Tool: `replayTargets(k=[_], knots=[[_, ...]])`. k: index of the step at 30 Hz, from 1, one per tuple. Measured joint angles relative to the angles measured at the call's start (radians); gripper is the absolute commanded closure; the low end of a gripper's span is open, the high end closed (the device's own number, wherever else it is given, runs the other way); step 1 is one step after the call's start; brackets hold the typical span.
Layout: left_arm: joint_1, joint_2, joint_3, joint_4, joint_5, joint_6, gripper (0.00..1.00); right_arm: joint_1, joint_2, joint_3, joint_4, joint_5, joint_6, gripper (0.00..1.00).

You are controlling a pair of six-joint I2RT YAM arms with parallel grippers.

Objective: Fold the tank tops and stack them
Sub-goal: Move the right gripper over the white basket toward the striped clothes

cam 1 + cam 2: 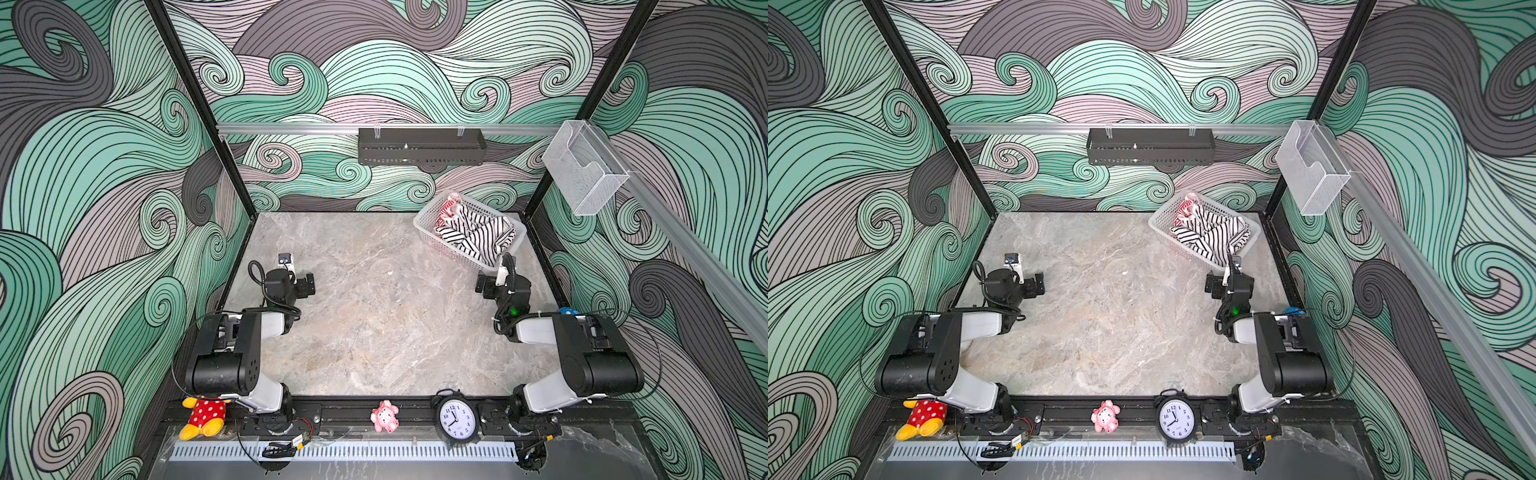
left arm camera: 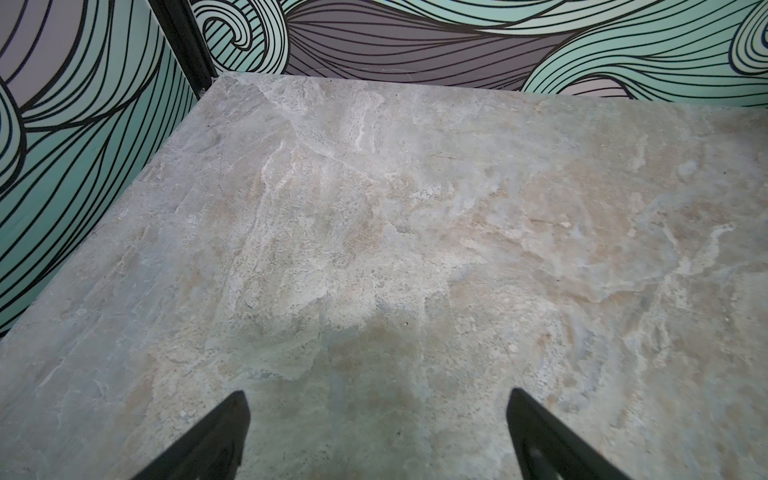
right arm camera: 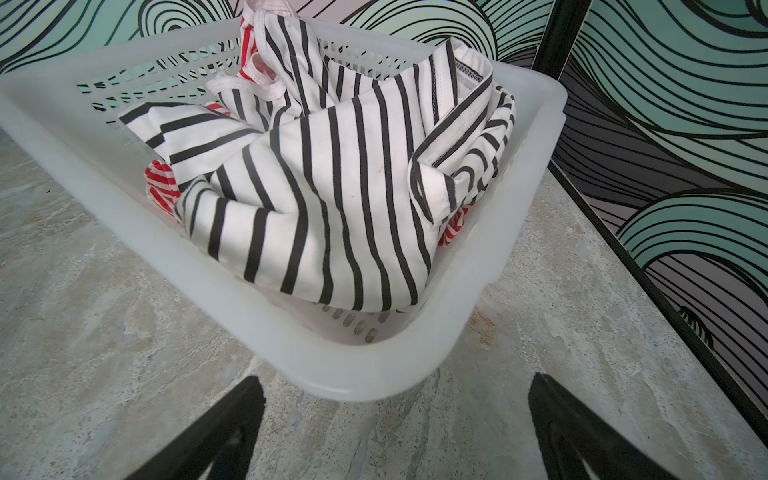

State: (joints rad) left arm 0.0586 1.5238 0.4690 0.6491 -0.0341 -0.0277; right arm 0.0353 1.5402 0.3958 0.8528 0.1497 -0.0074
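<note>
Two garments lie crumpled in the white basket (image 3: 291, 353) at the far right of the surface (image 1: 374, 332). The black-and-white tank top (image 3: 332, 187) covers the red-and-white tank top (image 3: 160, 183). The left claw (image 2: 378, 394) and right claw (image 3: 397, 378) gape empty. A pinch into the tangle could lift both tops or drag the basket.

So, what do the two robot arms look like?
The left arm and right arm have black joints, white covers and black looped cables. A green light glows on the right one. The left end effector and right end effector have black pointed fingers.
</note>
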Motion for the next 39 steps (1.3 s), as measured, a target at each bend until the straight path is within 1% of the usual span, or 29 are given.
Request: replayTargets(k=[19, 25, 27, 28, 30, 31, 33, 36, 38, 39], knots=[[0.000, 0.000, 0.000, 0.000, 0.000, -0.001, 0.01, 0.000, 0.000, 0.000, 0.001, 0.001, 0.000, 0.01], [0.000, 0.000, 0.000, 0.001, 0.000, -0.001, 0.01, 0.001, 0.000, -0.015, 0.029, 0.004, 0.000, 0.05], [0.000, -0.004, 0.005, -0.021, 0.000, -0.001, 0.01, 0.003, -0.005, -0.036, 0.046, 0.013, 0.002, 0.05], [0.001, -0.011, 0.016, -0.060, 0.000, -0.001, 0.01, 0.006, -0.016, -0.044, 0.040, 0.025, 0.002, 0.05], [0.004, -0.030, 0.070, -0.174, 0.009, 0.000, 0.01, 0.019, -0.081, -0.041, -0.045, 0.057, 0.009, 0.05], [0.004, -0.037, 0.118, -0.245, 0.021, 0.002, 0.01, 0.025, -0.136, -0.022, -0.124, 0.082, 0.023, 0.05], [0.005, -0.045, 0.219, -0.375, 0.041, 0.010, 0.01, 0.034, -0.233, 0.042, -0.270, 0.128, 0.062, 0.01], [0.005, -0.049, 0.376, -0.567, 0.064, 0.025, 0.02, 0.035, -0.321, 0.222, -0.544, 0.204, 0.175, 0.01], [0.005, -0.049, 0.444, -0.669, 0.068, 0.034, 0.02, 0.035, -0.323, 0.388, -0.769, 0.253, 0.288, 0.01], [0.005, -0.050, 0.463, -0.708, 0.069, 0.037, 0.03, 0.035, -0.316, 0.447, -0.843, 0.262, 0.324, 0.01]])
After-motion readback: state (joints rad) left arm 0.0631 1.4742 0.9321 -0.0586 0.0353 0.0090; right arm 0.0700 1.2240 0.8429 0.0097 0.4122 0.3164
